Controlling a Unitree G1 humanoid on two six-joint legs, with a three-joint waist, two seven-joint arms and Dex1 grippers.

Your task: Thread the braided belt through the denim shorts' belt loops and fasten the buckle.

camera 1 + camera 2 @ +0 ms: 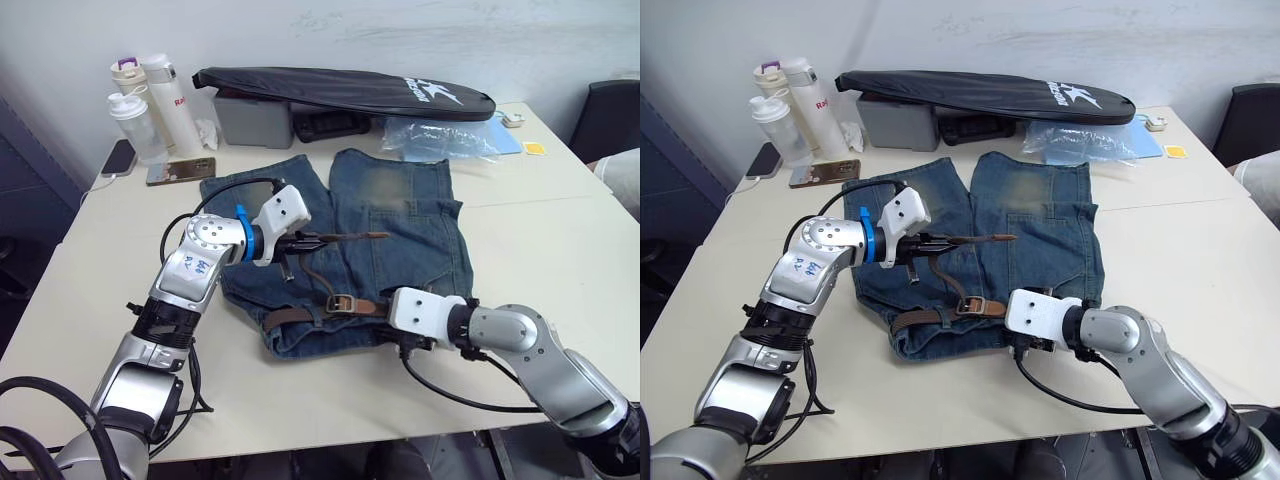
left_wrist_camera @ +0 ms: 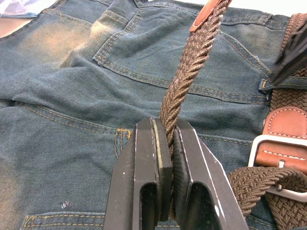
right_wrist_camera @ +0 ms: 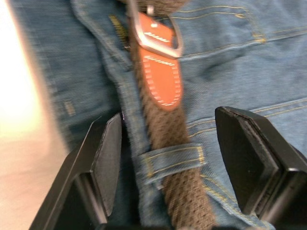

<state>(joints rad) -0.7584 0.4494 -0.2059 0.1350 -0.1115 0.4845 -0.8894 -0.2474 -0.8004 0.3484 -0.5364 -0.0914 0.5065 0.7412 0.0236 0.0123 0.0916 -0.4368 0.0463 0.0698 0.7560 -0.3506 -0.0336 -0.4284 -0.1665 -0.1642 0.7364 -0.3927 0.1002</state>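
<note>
Left gripper (image 2: 165, 158) pinching braided belt (image 2: 192, 67) over denim shorts (image 1: 400, 220); right gripper (image 3: 168, 158) spread around belt at belt loop (image 3: 172, 160)

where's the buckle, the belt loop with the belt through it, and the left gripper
buckle (image 2: 276, 160): left wrist view, silver frame's visible bar.
belt loop (image 3: 172, 158): right wrist view, denim strip across the braided belt.
left gripper (image 2: 165, 158): left wrist view, between fingertips pinching the belt.
</note>
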